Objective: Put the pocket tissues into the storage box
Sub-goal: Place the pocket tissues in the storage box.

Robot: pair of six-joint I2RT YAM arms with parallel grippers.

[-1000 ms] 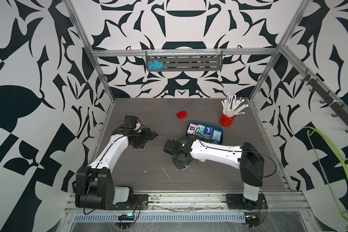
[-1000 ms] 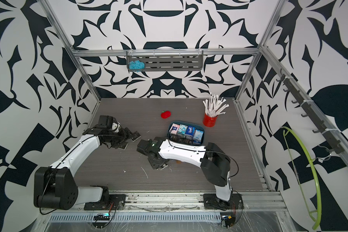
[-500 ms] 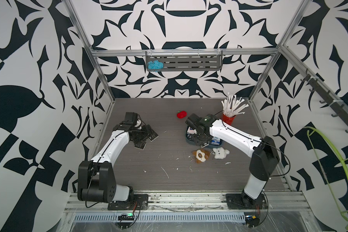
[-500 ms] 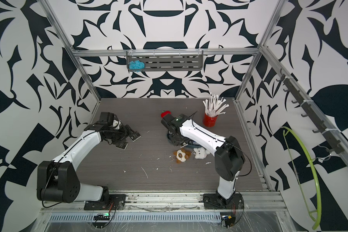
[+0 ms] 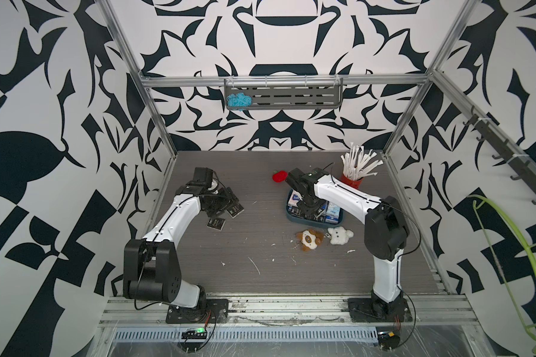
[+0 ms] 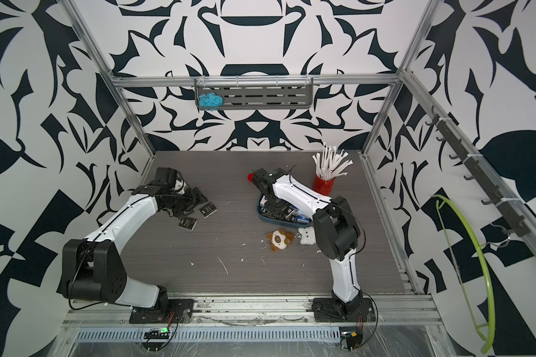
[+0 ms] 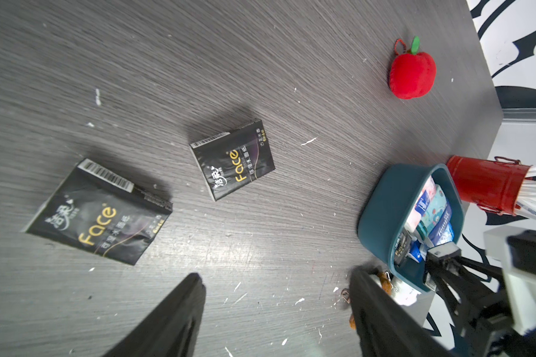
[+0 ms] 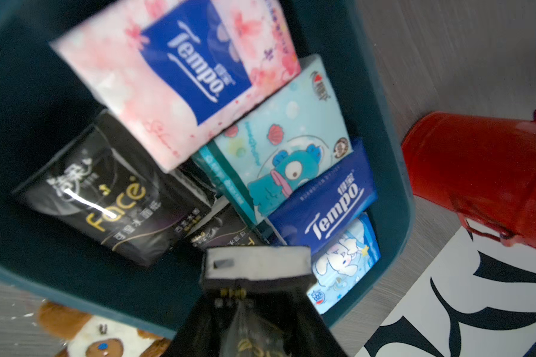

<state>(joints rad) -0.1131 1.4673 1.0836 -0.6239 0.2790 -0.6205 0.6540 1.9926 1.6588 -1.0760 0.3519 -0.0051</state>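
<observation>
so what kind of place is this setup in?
Probably a lab data-collection cell, not a home: aluminium frame with black-and-white patterned walls, left arm and right arm bolted to a front rail, staged props on the grey table: tissue packs, plush toys.

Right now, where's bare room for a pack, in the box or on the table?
Storage box: bare floor along the walls away from the red cup, beside the black Face pack and pink Tempo pack; the cup side is packed, packs overlapping. Table: wide bare stretch between the box and the nearest loose black pack.
</observation>
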